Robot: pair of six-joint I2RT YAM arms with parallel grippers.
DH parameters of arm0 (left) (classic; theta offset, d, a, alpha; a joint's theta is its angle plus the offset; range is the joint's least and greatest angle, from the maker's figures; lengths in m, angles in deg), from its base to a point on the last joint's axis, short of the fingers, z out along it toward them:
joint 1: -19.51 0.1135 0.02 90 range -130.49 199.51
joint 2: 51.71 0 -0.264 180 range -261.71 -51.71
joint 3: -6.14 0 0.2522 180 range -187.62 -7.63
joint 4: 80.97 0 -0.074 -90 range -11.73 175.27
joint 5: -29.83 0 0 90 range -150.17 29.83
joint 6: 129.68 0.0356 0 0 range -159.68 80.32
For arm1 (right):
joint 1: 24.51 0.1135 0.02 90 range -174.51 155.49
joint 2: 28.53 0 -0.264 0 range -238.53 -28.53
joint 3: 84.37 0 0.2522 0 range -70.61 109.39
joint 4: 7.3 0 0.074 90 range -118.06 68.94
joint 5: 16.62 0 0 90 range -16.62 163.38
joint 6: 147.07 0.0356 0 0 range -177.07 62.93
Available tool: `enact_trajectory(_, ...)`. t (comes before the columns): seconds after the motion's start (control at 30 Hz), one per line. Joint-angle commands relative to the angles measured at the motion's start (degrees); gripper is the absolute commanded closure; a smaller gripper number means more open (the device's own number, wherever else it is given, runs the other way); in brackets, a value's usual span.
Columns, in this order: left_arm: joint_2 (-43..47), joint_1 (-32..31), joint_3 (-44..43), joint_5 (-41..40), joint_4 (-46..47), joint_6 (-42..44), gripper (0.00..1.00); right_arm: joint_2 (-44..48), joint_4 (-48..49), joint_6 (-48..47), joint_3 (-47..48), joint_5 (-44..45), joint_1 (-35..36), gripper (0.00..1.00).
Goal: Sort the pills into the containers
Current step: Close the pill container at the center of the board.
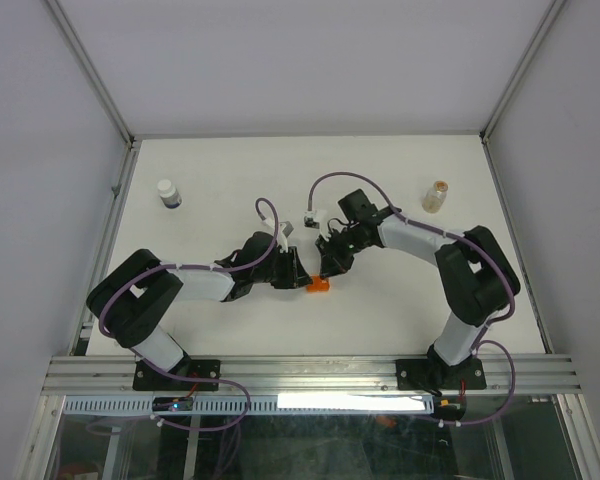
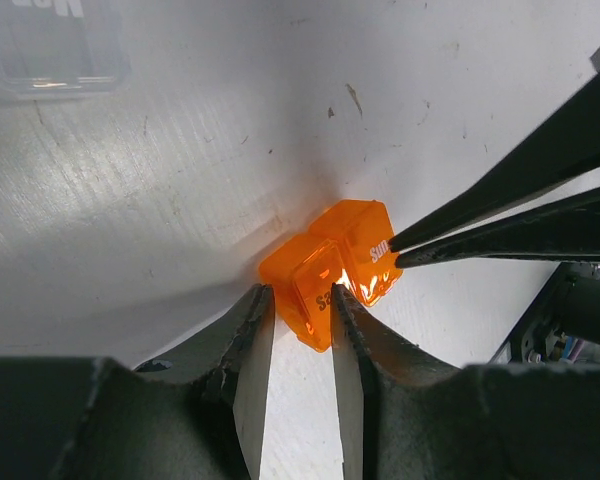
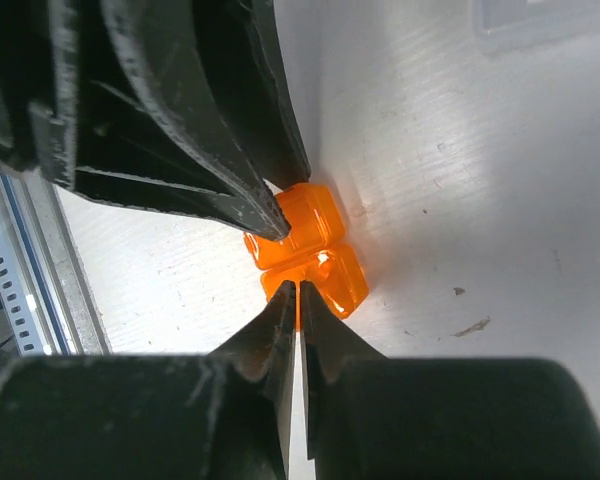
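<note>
Both of my grippers meet on the orange container (image 2: pixel 352 232), which sits near the middle of the table (image 1: pixel 230 180), well apart from the white bottle (image 1: pixel 168 193) at the far left and the clear vial (image 1: pixel 436 195) at the far right. My left gripper (image 2: pixel 300 300) has its jaws narrowed onto the near lobe of that container, not yet pinching it. My right gripper (image 3: pixel 298 292) is closed almost blade to blade, its tips pressed against the other lobe beside the white lettering. Whether a thin lid edge is caught between those tips I cannot tell. I judge the piece to be light, hard, thin-walled plastic, and its gloss makes it likely slippery. A squeeze on a rounded corner could squirt it out, and too hard a squeeze could crack the wall or pop a lid. The flat side walls of a lobe, low down, look like the safest hold, with any lid worked at its free lip. No pills show in any view. The translucent walls glow too brightly to tell whether anything lies inside, and the tan fill in the vial is too small to read from above. A clear plastic piece (image 2: pixel 50 50) is cut off at the frame corner, its lettering unreadable.
</note>
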Motion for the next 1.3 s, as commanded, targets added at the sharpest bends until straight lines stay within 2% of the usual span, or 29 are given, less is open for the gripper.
enact_trajectory(0.0, 0.45, -0.72, 0.8, 0.23, -0.1, -0.25, 0.71, 5.98, 2.33, -1.55, 0.7, -0.95, 0.35, 0.93)
enact_trajectory(0.33, 0.25, -0.76, 0.64, 0.28, -0.11, -0.18, 0.71, 8.37, 3.0, -2.51, -0.95, -1.85, 0.5, 0.93)
enact_trajectory(0.5, -0.53, -0.73, 0.51, 0.56, -0.12, 0.01, 0.73, 1.14, -0.15, -2.55, 0.41, 1.03, 0.48, 0.94)
enact_trajectory(0.6, -1.09, -0.69, 0.51, 0.83, 0.18, 0.13, 0.74, -3.19, -1.89, -2.24, 1.61, 6.13, 0.82, 0.95)
enact_trajectory(0.7, -1.46, -0.69, 0.77, 1.17, 0.72, 0.09, 0.74, -4.22, -3.01, -2.28, 2.64, 7.69, 0.75, 0.96)
enact_trajectory(0.8, -1.49, -0.76, 0.87, 1.29, 0.94, 0.13, 0.75, -1.56, -2.49, -2.46, 2.57, 4.59, 0.36, 0.95)
enact_trajectory(1.03, -1.14, -0.68, 0.65, 1.3, 0.69, 0.1, 0.75, 6.85, -1.94, -4.68, 0.99, -8.8, -0.39, 0.94)
enact_trajectory(1.27, -1.22, -0.68, 0.54, 1.2, 0.6, 0.09, 0.75, 4.48, -3.38, -6.48, 0.75, -7.36, -0.31, 0.94)
